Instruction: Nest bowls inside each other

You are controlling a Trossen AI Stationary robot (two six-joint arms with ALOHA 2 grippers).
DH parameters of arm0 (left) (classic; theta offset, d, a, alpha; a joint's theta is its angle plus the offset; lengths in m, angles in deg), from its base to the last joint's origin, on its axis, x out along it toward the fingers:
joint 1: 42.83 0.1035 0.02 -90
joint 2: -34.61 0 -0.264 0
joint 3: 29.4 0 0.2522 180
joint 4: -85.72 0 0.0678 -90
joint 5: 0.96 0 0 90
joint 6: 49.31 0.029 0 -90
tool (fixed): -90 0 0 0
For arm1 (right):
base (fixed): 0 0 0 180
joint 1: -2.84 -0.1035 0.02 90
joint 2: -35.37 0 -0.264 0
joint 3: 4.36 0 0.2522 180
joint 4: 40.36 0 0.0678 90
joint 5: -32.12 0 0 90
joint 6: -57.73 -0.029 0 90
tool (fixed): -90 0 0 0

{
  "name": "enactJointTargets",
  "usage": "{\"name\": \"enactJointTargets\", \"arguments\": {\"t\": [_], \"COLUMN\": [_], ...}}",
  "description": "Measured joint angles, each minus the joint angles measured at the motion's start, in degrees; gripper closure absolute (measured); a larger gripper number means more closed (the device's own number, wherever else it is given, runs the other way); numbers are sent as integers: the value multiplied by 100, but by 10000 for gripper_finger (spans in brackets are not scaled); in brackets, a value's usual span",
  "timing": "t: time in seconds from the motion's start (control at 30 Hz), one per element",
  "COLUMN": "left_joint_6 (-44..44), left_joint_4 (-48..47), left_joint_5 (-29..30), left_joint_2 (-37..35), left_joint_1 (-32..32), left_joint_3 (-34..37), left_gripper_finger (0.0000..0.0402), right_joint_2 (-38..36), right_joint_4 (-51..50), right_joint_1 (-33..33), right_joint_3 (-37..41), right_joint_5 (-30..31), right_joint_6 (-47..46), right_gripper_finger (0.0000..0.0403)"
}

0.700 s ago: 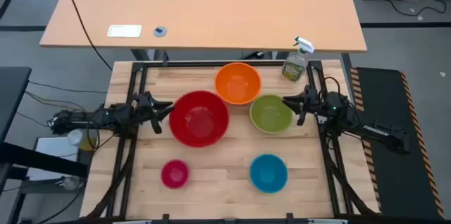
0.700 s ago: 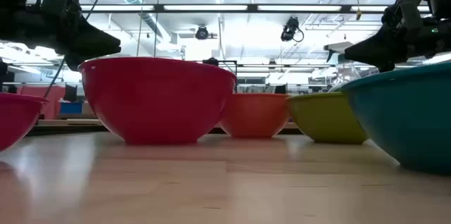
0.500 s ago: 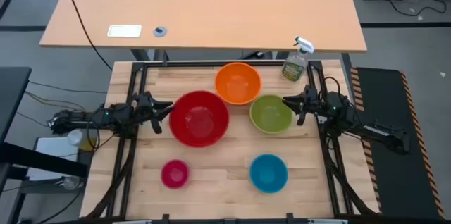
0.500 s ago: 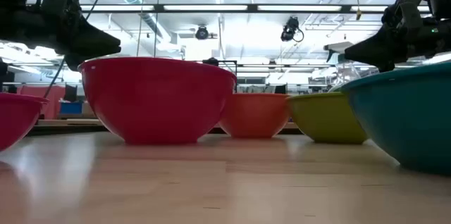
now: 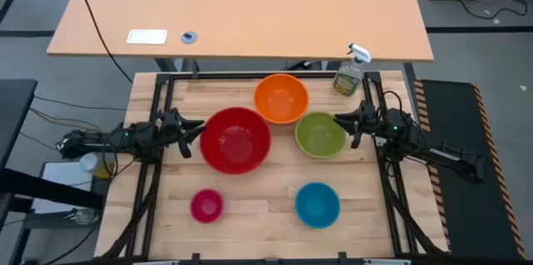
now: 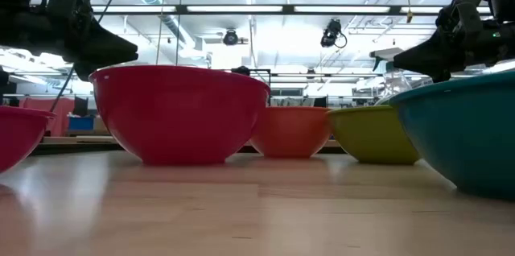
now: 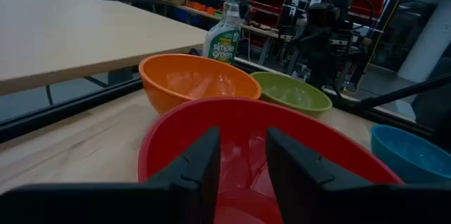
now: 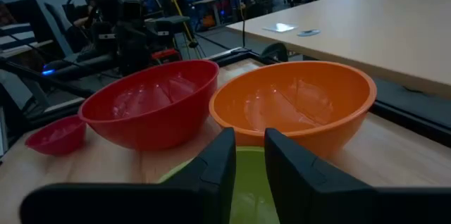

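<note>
Five bowls stand apart on their bases on the wooden table: red (image 5: pixel 236 140) in the middle, orange (image 5: pixel 281 98) behind it, green (image 5: pixel 320 134) to its right, blue (image 5: pixel 317 204) near right, pink (image 5: pixel 206 205) near left. My left gripper (image 5: pixel 198 128) hovers level at the red bowl's left rim (image 7: pixel 162 139), open, just above it in the low view (image 6: pixel 129 48). My right gripper (image 5: pixel 337 121) hovers over the green bowl's right rim, with a narrow gap between its fingers (image 8: pixel 250 136), and nothing is held.
A clear spray bottle (image 5: pixel 350 72) stands at the far right corner of the table, behind the green bowl. A larger tan table (image 5: pixel 241 15) lies beyond the far edge. Bare wood shows between the pink and blue bowls (image 5: pixel 262 211).
</note>
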Motion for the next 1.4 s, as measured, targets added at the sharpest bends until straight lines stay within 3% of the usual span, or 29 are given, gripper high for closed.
{"name": "enactJointTargets", "arguments": {"t": [0.83,1.0,1.13,1.4], "left_joint_6": [-2,-537,-628,-678], "left_joint_4": [10,623,1236,1749], "left_joint_5": [-1,26,469,535], "left_joint_2": [0,0,-7,0], "left_joint_1": [0,7,101,199], "left_joint_3": [0,0,-4,-4], "left_gripper_finger": [285,285,285,285], "right_joint_2": [1,-1,0,1], "right_joint_4": [0,0,0,0], "right_joint_1": [0,-1,-1,-1], "right_joint_3": [0,0,0,0], "right_joint_5": [0,-1,-1,1], "right_joint_6": [0,1,0,-1], "right_gripper_finger": [317,317,317,317]}}
